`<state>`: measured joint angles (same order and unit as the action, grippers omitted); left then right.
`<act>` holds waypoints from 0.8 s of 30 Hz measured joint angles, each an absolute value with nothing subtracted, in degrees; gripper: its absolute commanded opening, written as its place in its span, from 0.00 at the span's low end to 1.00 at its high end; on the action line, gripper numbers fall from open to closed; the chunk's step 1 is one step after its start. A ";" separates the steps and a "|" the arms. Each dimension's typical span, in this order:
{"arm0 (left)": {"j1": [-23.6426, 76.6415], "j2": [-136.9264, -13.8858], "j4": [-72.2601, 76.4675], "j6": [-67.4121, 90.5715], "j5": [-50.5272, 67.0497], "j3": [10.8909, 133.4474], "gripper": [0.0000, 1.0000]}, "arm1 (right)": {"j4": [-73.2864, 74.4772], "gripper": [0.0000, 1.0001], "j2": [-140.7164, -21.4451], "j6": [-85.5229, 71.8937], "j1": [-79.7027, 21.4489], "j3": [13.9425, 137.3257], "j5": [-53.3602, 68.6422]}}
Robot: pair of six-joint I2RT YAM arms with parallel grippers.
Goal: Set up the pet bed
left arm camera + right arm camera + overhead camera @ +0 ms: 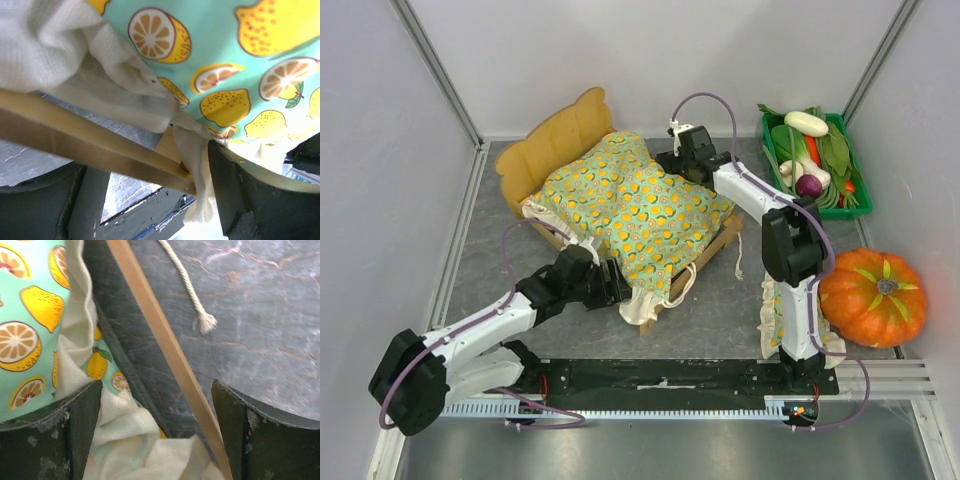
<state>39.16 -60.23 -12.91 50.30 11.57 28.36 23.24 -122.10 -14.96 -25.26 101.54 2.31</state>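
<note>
Wooden pet bed (563, 138) is carrying a lemon-print blanket (640, 205).
Left gripper (618, 282) and right gripper (672, 158) are straddling its rails (165, 340), jaws spread.

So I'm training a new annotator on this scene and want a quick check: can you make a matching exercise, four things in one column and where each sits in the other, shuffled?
Things:
1. pet bed
2. blanket
3. pumpkin
4. vegetable tray

Places:
a. far right corner
b. spread over the wooden frame
c. near right side, in front of the green tray
d. left of centre, headboard toward the far left

Pairs: 1-d, 2-b, 3-c, 4-a
</note>
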 measured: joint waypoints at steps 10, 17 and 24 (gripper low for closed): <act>39.40 -48.29 -18.83 50.59 3.92 28.36 0.83 | 28.36 0.98 -121.54 -15.25 -19.94 104.79 -7.01; 39.42 -39.99 -26.59 50.74 -1.56 28.62 0.84 | 23.62 0.94 -110.65 -17.78 -14.66 97.95 -5.37; 39.42 -38.11 -34.02 48.21 -6.17 37.91 0.86 | 15.09 0.86 -96.16 -20.75 -16.36 87.92 -2.31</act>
<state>39.42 -38.11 -34.02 48.21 -6.17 37.91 15.09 -96.16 -20.75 -16.36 87.92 -2.31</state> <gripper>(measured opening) 0.841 0.933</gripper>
